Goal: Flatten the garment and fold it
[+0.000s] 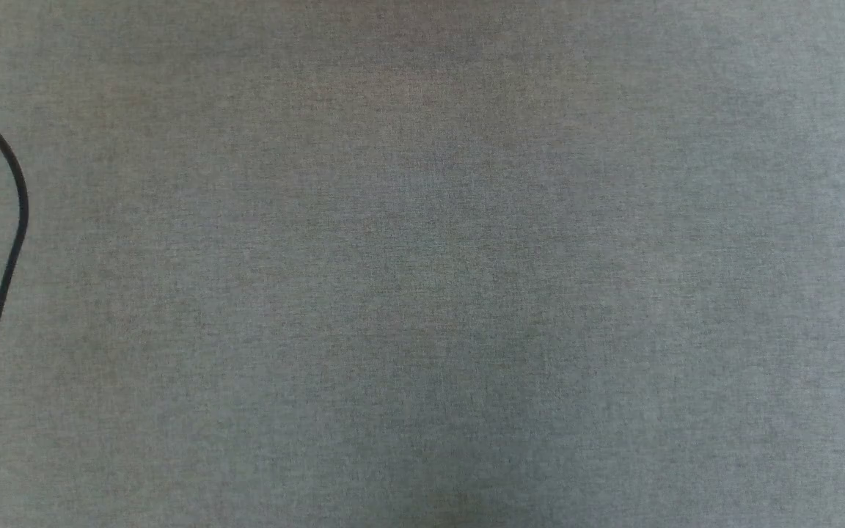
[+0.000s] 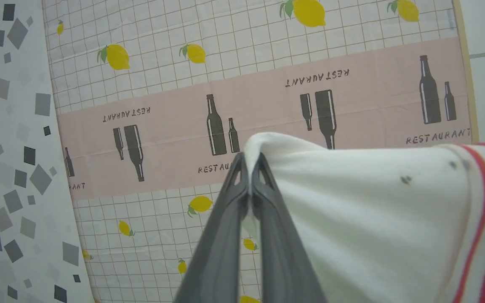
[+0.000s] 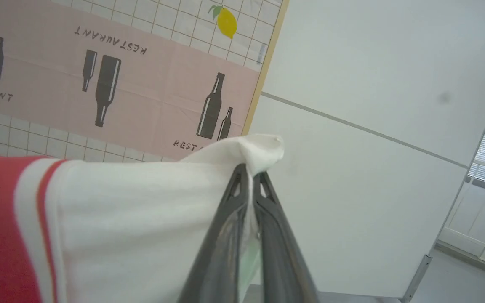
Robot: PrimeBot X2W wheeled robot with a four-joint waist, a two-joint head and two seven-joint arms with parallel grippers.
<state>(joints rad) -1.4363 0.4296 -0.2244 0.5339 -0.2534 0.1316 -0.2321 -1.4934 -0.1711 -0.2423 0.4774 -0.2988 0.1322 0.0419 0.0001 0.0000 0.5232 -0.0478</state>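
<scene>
The garment [image 2: 373, 219] is held up in the air between both arms. In the left wrist view my left gripper [image 2: 250, 162] is shut on a white sleeve corner, and the white cloth runs off to the right into red-and-white striped trim and red fabric. In the right wrist view my right gripper [image 3: 251, 172] is shut on the other white sleeve corner of the garment [image 3: 133, 219], with the cloth stretching left to the striped trim and red body. No lettering is visible on the garment.
A wall hanging [image 2: 267, 105] printed with lemons, bottles and "RESTAURANT" stands ahead of both wrists. White wall panels [image 3: 373, 105] lie to its right. The head view looks at a grey fabric surface [image 1: 422, 264] with a black cable [image 1: 15, 213] at its left edge.
</scene>
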